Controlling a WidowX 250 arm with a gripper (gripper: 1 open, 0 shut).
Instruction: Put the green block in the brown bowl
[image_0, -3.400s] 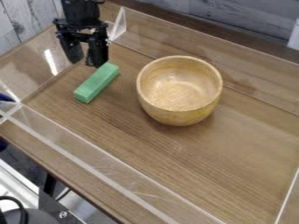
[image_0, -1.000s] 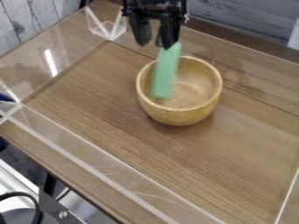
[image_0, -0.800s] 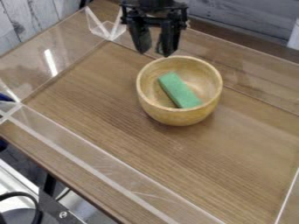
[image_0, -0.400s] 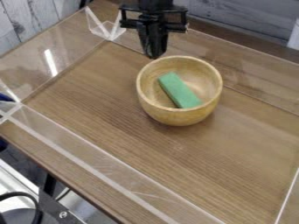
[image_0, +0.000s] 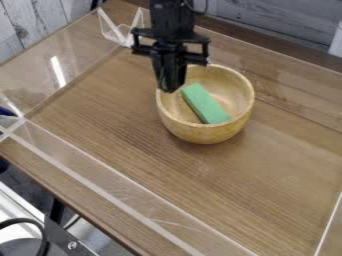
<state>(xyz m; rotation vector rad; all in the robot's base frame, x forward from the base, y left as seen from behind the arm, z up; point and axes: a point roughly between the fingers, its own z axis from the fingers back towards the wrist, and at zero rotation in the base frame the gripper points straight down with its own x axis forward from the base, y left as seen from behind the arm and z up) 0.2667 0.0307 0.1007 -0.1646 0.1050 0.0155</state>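
Note:
The green block (image_0: 205, 103) lies flat inside the brown bowl (image_0: 227, 123), a round tan wooden bowl in the middle of the table. My black gripper (image_0: 167, 82) points down over the bowl's left rim, just left of the block. Its fingers are pressed together, shut on nothing. The block is free of the gripper.
A clear acrylic wall (image_0: 54, 150) rings the wooden tabletop (image_0: 254, 190) on all sides, with a clear bracket (image_0: 118, 28) at the back left. A grey plank wall stands behind.
The block dropped out of the gripper and came to lie in the bowl. The fingers then shut, and the gripper came down and toward the camera, to the bowl's left rim.

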